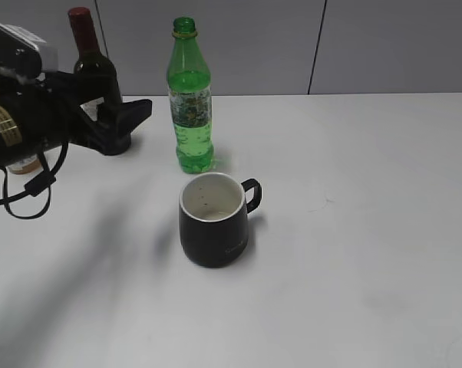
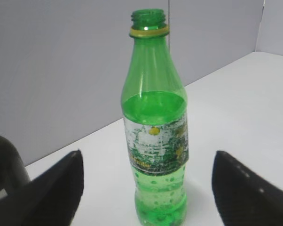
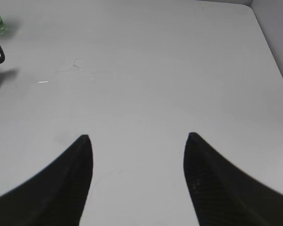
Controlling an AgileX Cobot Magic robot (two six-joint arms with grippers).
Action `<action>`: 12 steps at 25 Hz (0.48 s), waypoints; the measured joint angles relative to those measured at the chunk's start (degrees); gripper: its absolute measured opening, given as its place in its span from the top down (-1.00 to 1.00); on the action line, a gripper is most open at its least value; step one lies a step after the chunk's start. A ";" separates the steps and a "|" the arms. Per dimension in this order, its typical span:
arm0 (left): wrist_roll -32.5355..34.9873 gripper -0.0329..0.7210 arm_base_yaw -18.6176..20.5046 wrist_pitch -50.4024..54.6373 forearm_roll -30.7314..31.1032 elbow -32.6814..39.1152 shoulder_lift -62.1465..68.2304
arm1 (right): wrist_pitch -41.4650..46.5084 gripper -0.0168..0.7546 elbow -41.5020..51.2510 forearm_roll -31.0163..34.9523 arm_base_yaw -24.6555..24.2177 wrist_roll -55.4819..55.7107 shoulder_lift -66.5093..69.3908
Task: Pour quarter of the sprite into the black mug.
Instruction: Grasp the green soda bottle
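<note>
Low in the centre of the exterior frame the black mug [image 1: 214, 221] stands upright on the worktop [image 1: 354, 253], and just behind it the sprite [image 1: 190, 96] stands uncapped, about half full. At upper left the left pincer [image 1: 127, 123] gapes wide, empty, facing the bottle (the reach-to-grasp step, I judge); next it must straddle the waist and close. The right pincer [image 3: 137, 141] hangs open over bare worktop.

On the white bench [image 1: 369, 230] the uncapped sprite [image 1: 190, 100] stands upright just beyond the black mug [image 1: 214, 221] — handle to the right — while the left hand [image 1: 127, 123] hovers at far left, before a dark wine bottle [image 1: 93, 61].
</note>
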 joint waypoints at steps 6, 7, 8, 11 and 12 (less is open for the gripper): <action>-0.02 -0.88 -0.19 -1.59 0.81 -5.35 6.40 | 0.00 -0.25 0.00 0.00 0.00 0.00 0.00; -0.02 -0.88 -0.31 -2.06 1.13 -5.98 7.36 | 0.00 -0.25 0.00 0.00 0.00 0.00 0.00; -0.02 -0.88 -0.44 -2.28 1.28 -6.45 8.02 | 0.00 -0.25 0.00 0.00 0.00 0.00 0.00; -0.02 -0.88 -0.58 -2.81 1.44 -8.11 10.11 | 0.00 -0.25 0.00 0.00 0.00 0.00 0.00; -0.02 -0.88 -0.58 -2.87 1.44 -8.85 10.94 | 0.00 -0.25 0.00 0.00 0.00 0.00 0.00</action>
